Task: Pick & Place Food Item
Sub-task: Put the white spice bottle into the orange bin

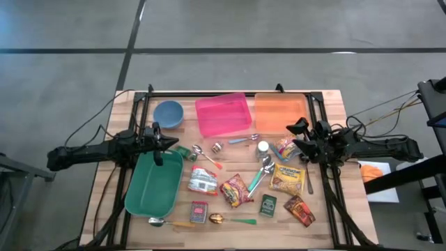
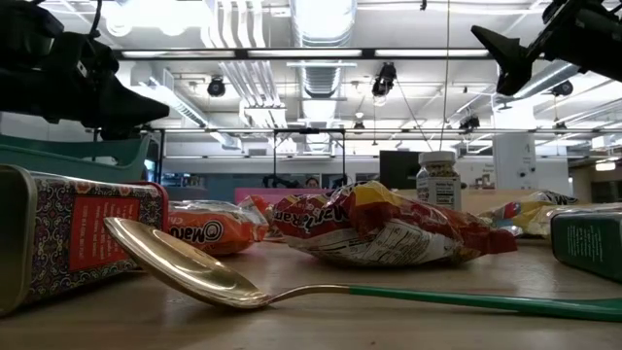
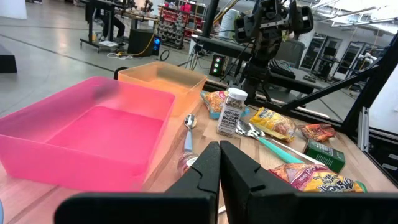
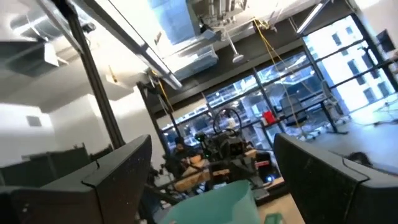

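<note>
High view looks straight down; low view sits level, sharing the spoon (image 2: 194, 272).

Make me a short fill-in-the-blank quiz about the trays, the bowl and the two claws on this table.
1. The pink tray sits directly beside the ____ tray.
2. The blue bowl lies beyond the ____ tray.
3. The left claw is ____.
4. The right claw is ____ and holds nothing.

Missing words: orange; green; shut; open
</note>
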You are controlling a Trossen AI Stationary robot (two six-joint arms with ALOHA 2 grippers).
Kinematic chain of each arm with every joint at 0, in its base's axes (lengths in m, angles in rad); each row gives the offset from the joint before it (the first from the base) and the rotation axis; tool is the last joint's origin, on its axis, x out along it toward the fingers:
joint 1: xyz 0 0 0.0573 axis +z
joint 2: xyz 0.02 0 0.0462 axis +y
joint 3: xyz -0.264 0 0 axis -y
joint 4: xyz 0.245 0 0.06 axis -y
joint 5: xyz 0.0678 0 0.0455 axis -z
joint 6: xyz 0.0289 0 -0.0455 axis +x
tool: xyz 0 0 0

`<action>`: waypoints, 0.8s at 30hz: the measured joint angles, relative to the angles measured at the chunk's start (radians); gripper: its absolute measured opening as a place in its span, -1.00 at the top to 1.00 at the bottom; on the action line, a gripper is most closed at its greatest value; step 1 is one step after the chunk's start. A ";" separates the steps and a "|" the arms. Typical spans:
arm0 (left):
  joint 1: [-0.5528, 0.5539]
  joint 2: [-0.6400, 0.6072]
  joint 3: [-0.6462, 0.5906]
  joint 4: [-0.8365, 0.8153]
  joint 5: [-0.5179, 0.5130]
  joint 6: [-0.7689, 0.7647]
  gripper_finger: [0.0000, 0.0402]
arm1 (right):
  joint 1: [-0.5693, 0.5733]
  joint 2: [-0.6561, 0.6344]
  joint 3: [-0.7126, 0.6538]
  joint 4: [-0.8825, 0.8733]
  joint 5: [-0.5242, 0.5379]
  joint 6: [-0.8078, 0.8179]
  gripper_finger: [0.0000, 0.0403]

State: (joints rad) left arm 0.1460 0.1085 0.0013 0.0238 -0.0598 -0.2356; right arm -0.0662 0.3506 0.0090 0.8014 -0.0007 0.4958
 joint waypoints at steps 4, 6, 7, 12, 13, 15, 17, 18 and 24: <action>0.000 0.000 0.000 0.000 0.000 0.000 0.93 | 0.000 0.008 0.000 -0.094 -0.165 -0.157 -0.65; 0.000 0.000 0.000 0.000 0.000 0.000 0.93 | 0.001 0.016 0.004 -0.139 -0.249 -0.193 -0.65; 0.000 0.000 0.000 0.000 0.000 0.000 0.93 | 0.001 0.019 0.016 -0.170 -0.263 -0.186 -0.65; 0.000 0.001 0.000 0.000 0.000 0.000 0.93 | 0.000 0.048 0.138 -0.365 -0.261 -0.130 -0.65; 0.000 0.001 0.000 0.000 0.000 0.000 0.93 | 0.000 0.054 0.167 -0.416 -0.261 -0.131 -0.65; 0.000 0.000 0.000 0.000 0.000 0.000 0.93 | 0.000 0.073 0.230 -0.520 -0.261 -0.132 -0.65; 0.000 0.000 0.000 0.000 0.000 0.000 0.93 | 0.000 0.091 0.290 -0.616 -0.261 -0.132 -0.65; 0.000 0.000 0.000 0.000 0.000 0.000 0.93 | 0.000 0.100 0.320 -0.661 -0.261 -0.132 -0.65; 0.000 0.000 0.000 0.000 0.000 0.000 0.93 | 0.000 0.164 0.486 -0.789 -0.261 -0.119 -0.65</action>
State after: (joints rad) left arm 0.1459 0.1089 0.0013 0.0238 -0.0597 -0.2356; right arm -0.0658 0.5146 0.4951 0.0128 -0.2619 0.3768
